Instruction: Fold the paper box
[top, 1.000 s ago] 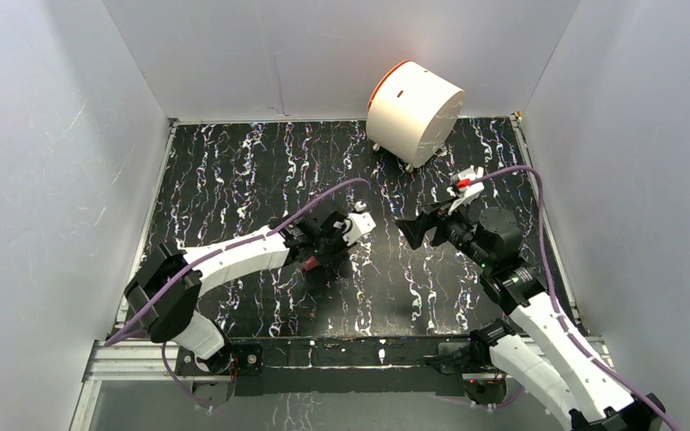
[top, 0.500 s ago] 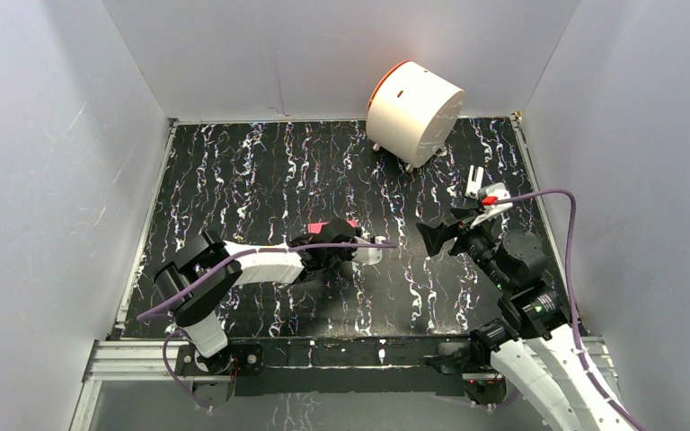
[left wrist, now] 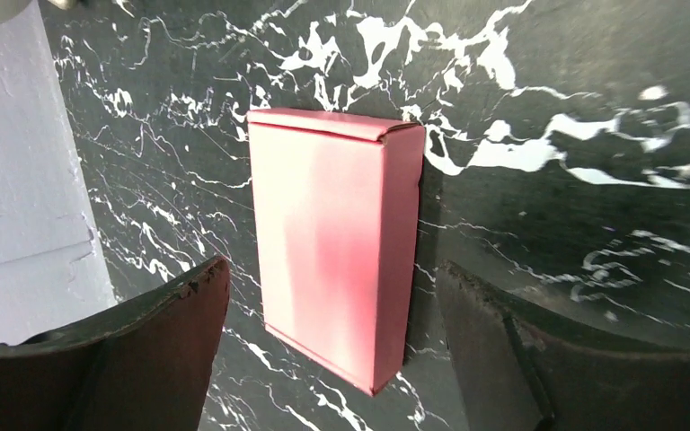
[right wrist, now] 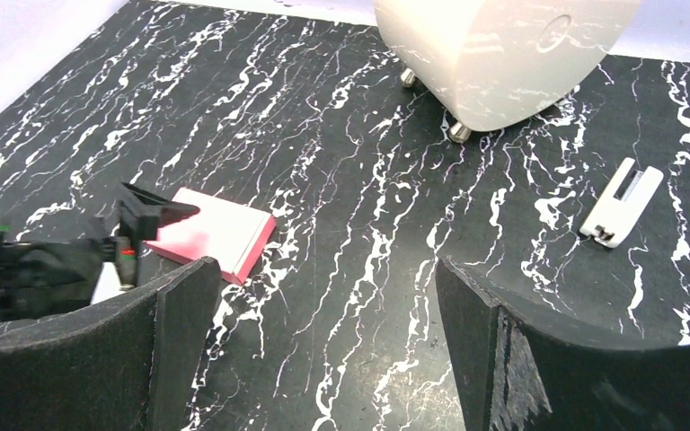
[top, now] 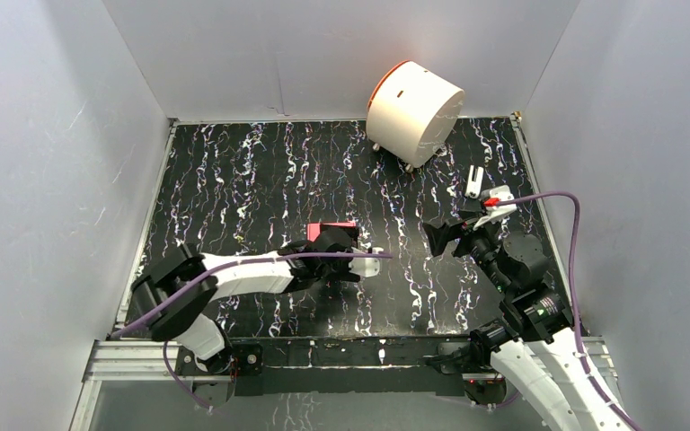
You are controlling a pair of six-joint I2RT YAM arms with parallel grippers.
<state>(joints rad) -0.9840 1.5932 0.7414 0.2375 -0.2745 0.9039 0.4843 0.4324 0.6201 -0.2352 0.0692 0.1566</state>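
The paper box (left wrist: 332, 242) is a closed, flat pink-red rectangular box lying on the black marbled table (top: 234, 180). In the top view the paper box (top: 331, 225) peeks out just beyond my left gripper (top: 340, 244). In the left wrist view my left gripper (left wrist: 331, 269) is open, its fingers (left wrist: 153, 350) standing either side of the box's near end without touching it. The right wrist view shows the paper box (right wrist: 220, 235) to the left of my right gripper (right wrist: 323, 269), which is open and has nothing in it. In the top view the right gripper (top: 440, 238) hovers to the box's right.
A large white cylinder with an orange rim (top: 413, 108) lies at the back of the table. A small white plastic piece (top: 474, 180) lies on the table near the right arm. Grey walls (top: 54, 180) close in three sides.
My left gripper has opened and let go of the box, which now lies flat on the table. The left arm turned its wrist over it. The right arm drew back slightly.
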